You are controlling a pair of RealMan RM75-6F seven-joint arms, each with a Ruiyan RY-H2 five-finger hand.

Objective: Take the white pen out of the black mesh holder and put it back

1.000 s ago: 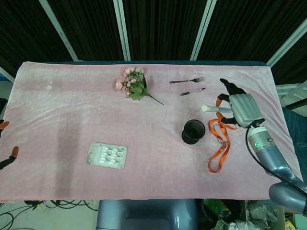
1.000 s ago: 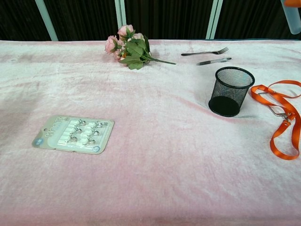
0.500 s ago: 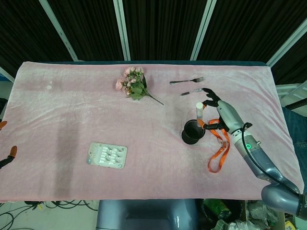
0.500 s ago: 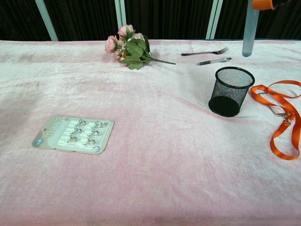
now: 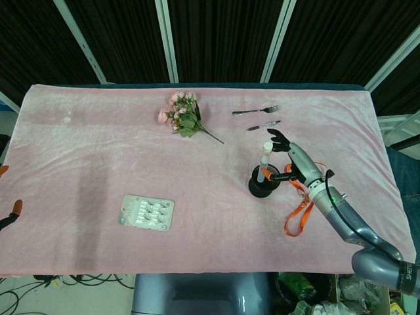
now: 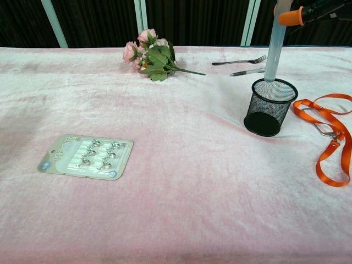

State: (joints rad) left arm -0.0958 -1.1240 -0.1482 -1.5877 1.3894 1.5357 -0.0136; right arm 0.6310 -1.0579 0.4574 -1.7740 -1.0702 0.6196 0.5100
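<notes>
The white pen [image 5: 264, 161] stands nearly upright, pinched in my right hand [image 5: 289, 157]. Its lower end sits at the mouth of the black mesh holder [image 5: 264, 183]. In the chest view the pen [image 6: 273, 47] comes down from the top edge to the rim of the holder [image 6: 269, 107], and only the orange-tipped fingers [image 6: 290, 16] of my right hand [image 6: 316, 10] show. How far the pen reaches inside the holder is hard to tell. My left hand [image 5: 9, 218] barely shows at the far left edge, fingers apart, holding nothing.
An orange lanyard [image 5: 298, 203] lies right of the holder, under my right forearm. A fork [image 5: 256, 111] and a dark pen [image 5: 264, 125] lie behind the holder. Pink flowers [image 5: 182, 115] lie at the back middle, and a blister pack [image 5: 147, 212] at the front left.
My right hand has moved left and down over the holder. The pen went from lying sideways to upright, and its lower end dropped to the holder's mouth.
</notes>
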